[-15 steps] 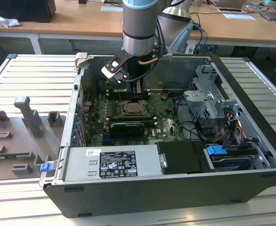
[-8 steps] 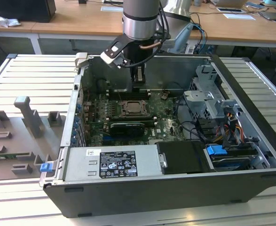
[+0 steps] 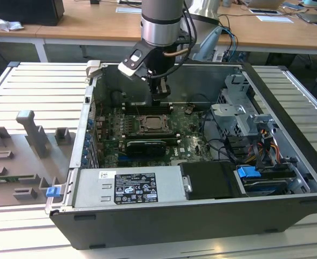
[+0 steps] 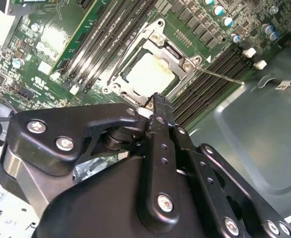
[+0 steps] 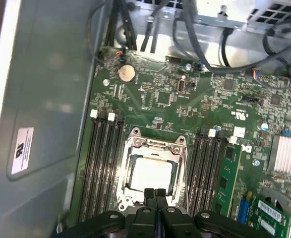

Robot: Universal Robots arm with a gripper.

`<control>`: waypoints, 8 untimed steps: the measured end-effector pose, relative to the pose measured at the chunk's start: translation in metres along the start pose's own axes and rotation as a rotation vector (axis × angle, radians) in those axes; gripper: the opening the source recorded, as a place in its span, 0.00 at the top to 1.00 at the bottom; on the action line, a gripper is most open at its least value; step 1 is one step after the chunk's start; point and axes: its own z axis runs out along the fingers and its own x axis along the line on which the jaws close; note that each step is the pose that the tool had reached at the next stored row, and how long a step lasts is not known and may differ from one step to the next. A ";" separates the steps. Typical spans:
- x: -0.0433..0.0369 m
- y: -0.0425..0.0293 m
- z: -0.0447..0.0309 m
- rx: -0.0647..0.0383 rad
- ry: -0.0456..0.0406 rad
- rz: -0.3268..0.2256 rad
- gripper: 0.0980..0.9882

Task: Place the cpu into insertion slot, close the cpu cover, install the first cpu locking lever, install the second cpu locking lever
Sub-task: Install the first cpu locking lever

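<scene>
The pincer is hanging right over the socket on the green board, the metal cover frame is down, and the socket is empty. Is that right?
Not quite. The insertion slot is not empty. The first wrist view shows the pale-faced cpu lying in it, framed by the cpu cover. The rest stands: the pincer hangs over the slot and the cover is down.

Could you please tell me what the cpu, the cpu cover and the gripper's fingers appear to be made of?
The cpu: probably metal on its face, a pale, matte silver-grey surface. The cpu cover: seemingly bare metal, shiny with bright glints along the frame. The fingers: black with a satin finish; coated metal or hard plastic, the look leaves it open.
</scene>
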 end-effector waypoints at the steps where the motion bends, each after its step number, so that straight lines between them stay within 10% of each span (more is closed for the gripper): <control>1: -0.0001 0.0002 0.0000 0.000 0.0000 -0.008 0.99; 8: 0.0000 0.0001 0.0001 0.005 0.0028 -0.158 0.99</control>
